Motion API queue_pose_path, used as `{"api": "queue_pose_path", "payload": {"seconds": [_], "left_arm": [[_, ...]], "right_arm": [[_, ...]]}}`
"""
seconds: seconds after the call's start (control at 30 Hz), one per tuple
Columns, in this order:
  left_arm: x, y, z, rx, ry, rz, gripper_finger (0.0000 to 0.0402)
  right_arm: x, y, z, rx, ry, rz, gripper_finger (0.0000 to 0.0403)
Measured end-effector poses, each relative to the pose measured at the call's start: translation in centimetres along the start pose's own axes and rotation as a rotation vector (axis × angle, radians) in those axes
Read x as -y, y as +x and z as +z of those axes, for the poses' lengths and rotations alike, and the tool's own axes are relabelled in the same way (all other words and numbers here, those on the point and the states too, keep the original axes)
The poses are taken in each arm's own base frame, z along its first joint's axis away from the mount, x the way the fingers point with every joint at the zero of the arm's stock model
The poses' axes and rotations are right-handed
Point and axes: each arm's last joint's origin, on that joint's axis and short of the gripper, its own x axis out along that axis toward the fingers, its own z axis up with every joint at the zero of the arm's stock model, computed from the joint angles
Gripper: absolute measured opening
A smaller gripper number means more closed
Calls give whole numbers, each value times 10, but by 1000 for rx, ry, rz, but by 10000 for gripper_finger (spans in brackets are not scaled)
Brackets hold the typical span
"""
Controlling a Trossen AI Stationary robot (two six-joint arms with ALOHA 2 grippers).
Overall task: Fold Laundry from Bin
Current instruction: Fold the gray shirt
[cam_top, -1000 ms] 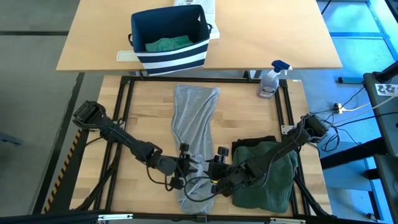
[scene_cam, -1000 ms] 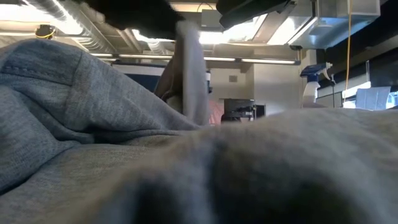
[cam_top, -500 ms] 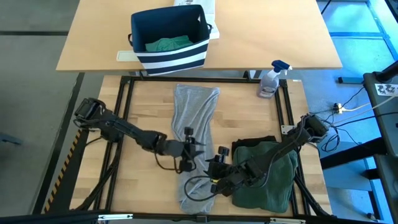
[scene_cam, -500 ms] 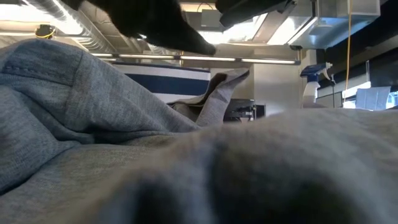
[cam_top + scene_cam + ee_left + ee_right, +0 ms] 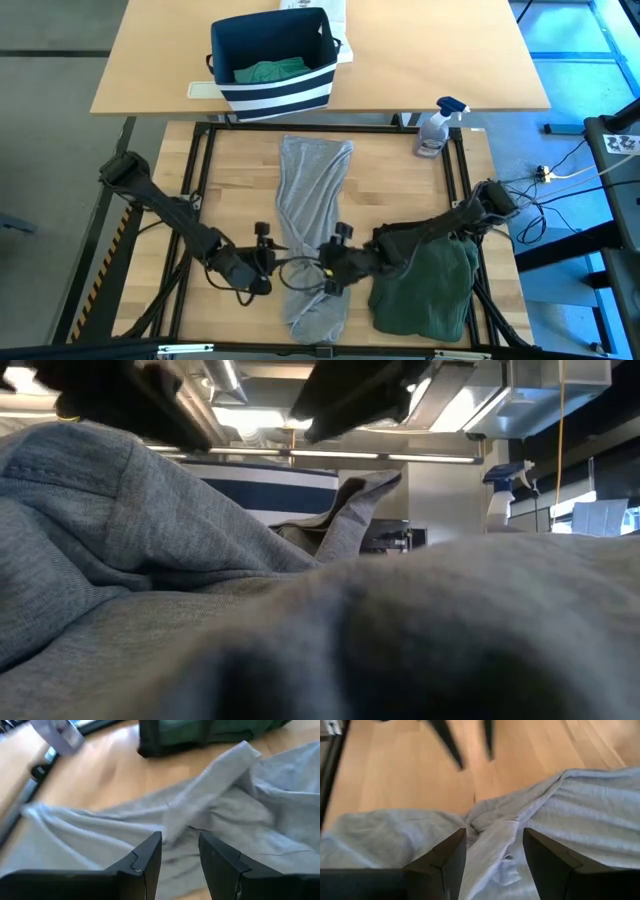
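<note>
High view shows a green pile [image 5: 425,290] folded aside, the grey garment [image 5: 310,215] only half folded between the spread-jawed left gripper [image 5: 262,262] and right gripper [image 5: 330,268], and teal laundry [image 5: 268,71] waiting in the bin [image 5: 270,95].

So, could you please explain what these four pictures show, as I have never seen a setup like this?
This is a two-armed robot at a wooden table, meant to fold laundry. One picture looks straight down from above, one looks level from the table top, and two come from cameras on the wrists. A long light grey garment lies down the middle, and a dark green garment lies on the robot's right side. The left hand and the right hand hover at either side of the grey cloth, both open, holding nothing. On the table behind stands the striped bin with teal cloth inside, and a spray bottle nearby.
</note>
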Motion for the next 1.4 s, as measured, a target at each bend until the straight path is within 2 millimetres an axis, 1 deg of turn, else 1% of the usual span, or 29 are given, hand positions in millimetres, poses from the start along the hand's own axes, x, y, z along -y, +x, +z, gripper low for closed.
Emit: {"api": "queue_pose_path", "payload": {"seconds": [0.07,0.13,0.27,0.37,0.43,0.57,0.67,0.8,0.93,1.07,1.2,1.3,1.4], "left_arm": [[7,5,-14,0,-55,-29,126],[15,10,-22,15,-81,-62,126],[33,14,-20,105,-113,-133,126],[46,23,-21,143,-129,-207,126],[53,30,-26,138,-129,-233,126],[66,46,-38,85,-95,-240,126],[73,55,-42,61,-95,-236,126],[77,61,-46,35,-117,-255,126],[80,59,-47,23,-153,-292,126],[84,54,-48,21,-170,-311,126],[91,48,-51,10,-191,-333,126],[96,42,-54,-4,-200,-353,126],[101,37,-56,-8,-197,-373,126]], "right_arm": [[7,8,2,-9,1,-3,193],[13,17,4,-8,2,17,193],[17,33,4,-8,-15,73,193],[16,39,5,14,-32,109,193],[14,43,3,11,-59,125,193],[10,54,-2,-14,-122,139,193],[10,62,-4,-39,-157,159,189],[12,74,-7,-76,-178,187,158],[26,84,-8,-115,-159,162,108],[48,88,-15,-217,-113,10,56],[66,85,-25,-351,-86,-114,13],[71,81,-33,-446,-72,-165,5],[69,78,-35,-462,-51,-176,13]]}}
